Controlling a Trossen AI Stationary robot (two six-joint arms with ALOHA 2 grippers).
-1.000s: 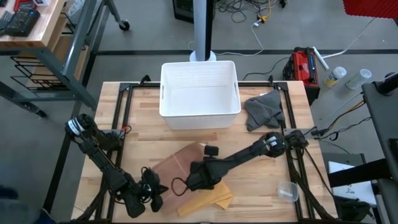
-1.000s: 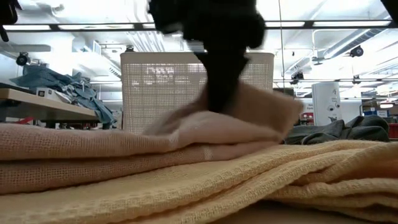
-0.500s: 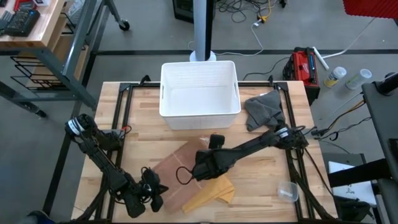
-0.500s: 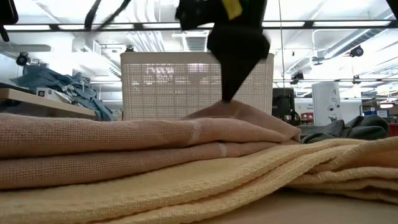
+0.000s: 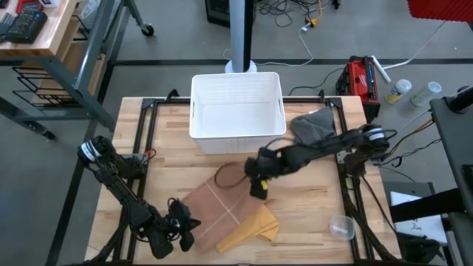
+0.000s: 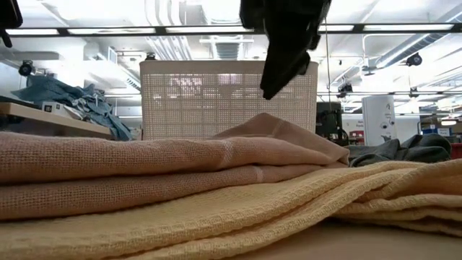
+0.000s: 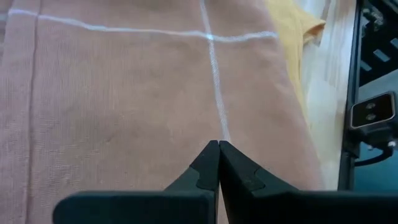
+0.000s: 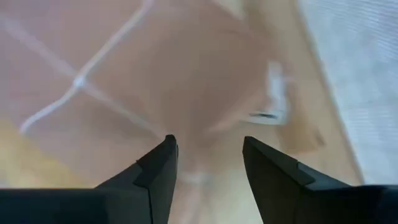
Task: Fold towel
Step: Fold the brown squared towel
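From above, I see my right gripper point(image 5: 258, 188) reaching over the pink towel point(image 5: 214, 207), which lies flat near the basket point(image 5: 237, 111). Its wrist view shows fingers spread, empty. Left gripper point(image 7: 218, 149) pinched together over the towel.

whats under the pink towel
A yellow towel lies under the pink towel, sticking out along its near-right edge; the low view shows pink stacked on yellow. How far the yellow one reaches underneath is hidden, as is anything else below.
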